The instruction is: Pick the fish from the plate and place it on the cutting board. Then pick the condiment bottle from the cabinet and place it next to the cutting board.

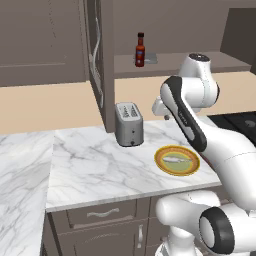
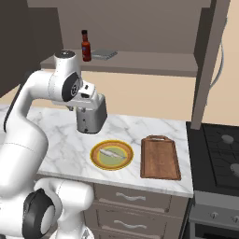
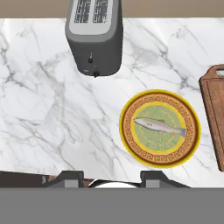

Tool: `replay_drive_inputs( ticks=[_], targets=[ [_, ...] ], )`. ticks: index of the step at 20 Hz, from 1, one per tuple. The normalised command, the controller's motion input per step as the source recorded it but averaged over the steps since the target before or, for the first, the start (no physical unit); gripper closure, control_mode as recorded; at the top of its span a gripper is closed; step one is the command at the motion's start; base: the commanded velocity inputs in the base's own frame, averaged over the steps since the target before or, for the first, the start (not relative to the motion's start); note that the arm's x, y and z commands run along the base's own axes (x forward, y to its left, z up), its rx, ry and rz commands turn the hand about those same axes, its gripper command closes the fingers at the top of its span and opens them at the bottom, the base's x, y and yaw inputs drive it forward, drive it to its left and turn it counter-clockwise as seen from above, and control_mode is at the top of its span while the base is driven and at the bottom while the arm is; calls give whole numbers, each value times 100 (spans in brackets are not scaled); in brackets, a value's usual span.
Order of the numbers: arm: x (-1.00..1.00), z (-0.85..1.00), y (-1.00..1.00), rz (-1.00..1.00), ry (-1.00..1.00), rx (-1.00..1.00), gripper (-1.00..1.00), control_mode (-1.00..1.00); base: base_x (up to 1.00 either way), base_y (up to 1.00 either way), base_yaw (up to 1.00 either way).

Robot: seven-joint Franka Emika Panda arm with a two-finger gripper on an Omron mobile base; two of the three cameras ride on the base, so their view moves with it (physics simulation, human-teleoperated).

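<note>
Fingertips of the gripper (image 3: pixel 111 177) poke up at the bottom of the hand view, spread apart with nothing between them: released, not grasping anything. Hand sits high above the counter (image 3: pixel 43 109), looking down, well short of any contact.

Fish (image 3: pixel 159 127) lies flat in the middle of the plate (image 3: pixel 131 148), lengthwise across it, off to one side of the gripper's line rather than under it. Same fish on the same plate in the right base view, fish (image 2: pixel 111 154), plate (image 2: pixel 99 162); also seen from the left, fish (image 1: pixel 176 160).

Cutting board (image 2: pixel 160 158) lies just beside the plate on the stove side, flat, handle loop toward the wall, nothing on it. Short carry, probably why they're set side by side.

Toaster (image 2: pixel 91 116) stands behind the plate near the wall, apart from it.

Bottle (image 2: pixel 86 45) stands upright on the cabinet shelf (image 2: pixel 140 60), door (image 1: pixel 97 60) swung open so it's reachable. Untouched.

Judgement: first step barely begun. Next the hand needs to shift sideways over the fish and come down; the fish is slim and low on the plate, so the fingers likely need to straddle its narrow width.
</note>
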Motion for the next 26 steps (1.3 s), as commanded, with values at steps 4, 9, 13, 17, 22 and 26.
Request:
replay_drive_inputs(
  ticks=[4, 9, 13, 17, 22, 26],
  targets=[
    [-1, -4, 0, 3, 0, 0, -100, -100, 0, 0, 0],
    [-8, -17, -3, 7, 0, 0, -100, -100, 0, 0, 0],
    [-7, -18, -8, 7, 0, 0, -100, -100, 0, 0, 0],
    [-9, -24, -14, 7, 0, 0, -100, -100, 0, 0, 0],
    [-3, -29, -11, 8, 0, -1, -100, -100, 0, 0, 0],
    [0, -32, -10, 7, 1, -3, -100, -100, 0, 0, 0]
  ],
)
